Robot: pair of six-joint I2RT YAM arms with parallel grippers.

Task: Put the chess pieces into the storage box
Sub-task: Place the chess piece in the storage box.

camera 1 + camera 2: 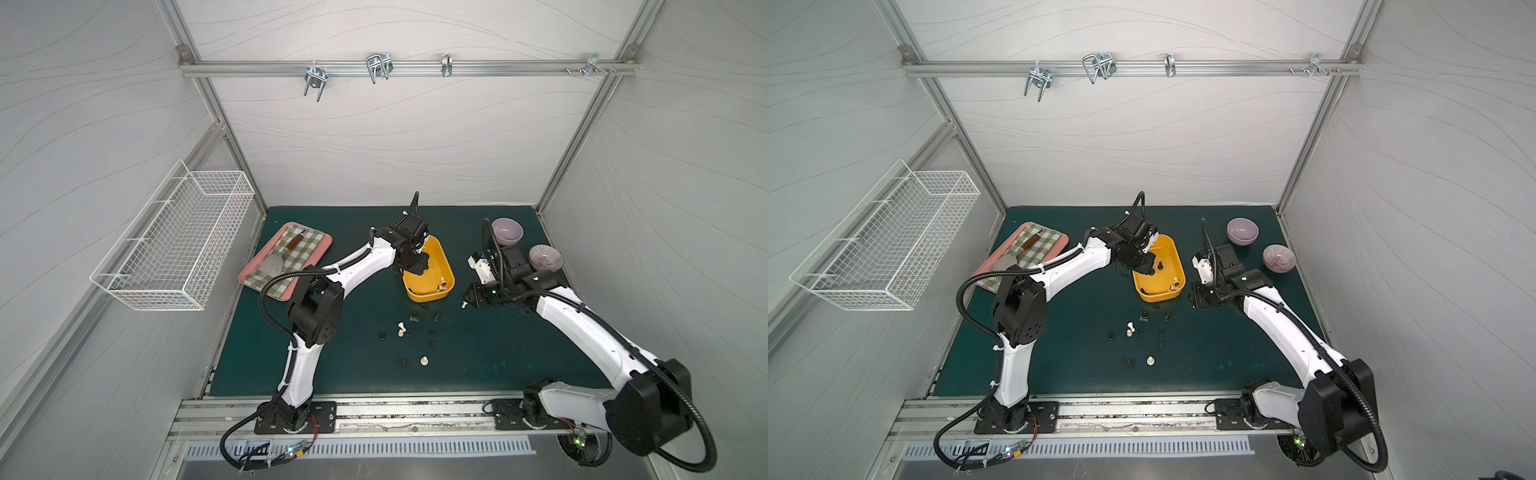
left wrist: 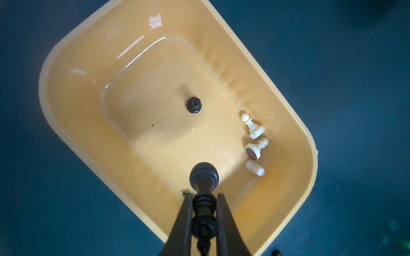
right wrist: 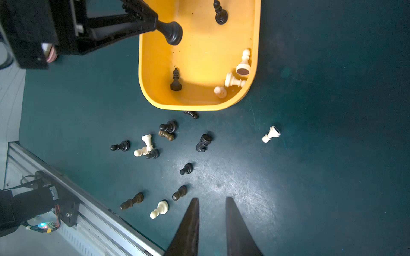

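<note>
The yellow storage box [image 1: 436,257] [image 1: 1167,253] lies mid-table. My left gripper [image 2: 204,196] [image 1: 415,266] hangs over its left side, shut on a dark chess piece [image 2: 204,177] [image 3: 172,33] held base-down. Inside the box [image 2: 155,66] a dark pawn [image 2: 194,105] stands upright and three cream pieces [image 2: 253,126] lie by one wall. Several dark and cream chess pieces [image 3: 168,130] [image 1: 401,328] lie scattered on the mat in front of the box. A cream pawn [image 3: 271,134] [image 1: 464,304] lies apart, beside my right gripper [image 3: 211,199] [image 1: 467,297], which is open and holds nothing.
A pink tray [image 1: 328,241] with a checked cloth and a utensil lies at the back left. Two purple bowls [image 1: 507,231] [image 1: 545,257] stand behind the right arm. A white wire basket [image 1: 174,245] hangs on the left wall. A metal rail [image 1: 374,411] runs along the table's front edge.
</note>
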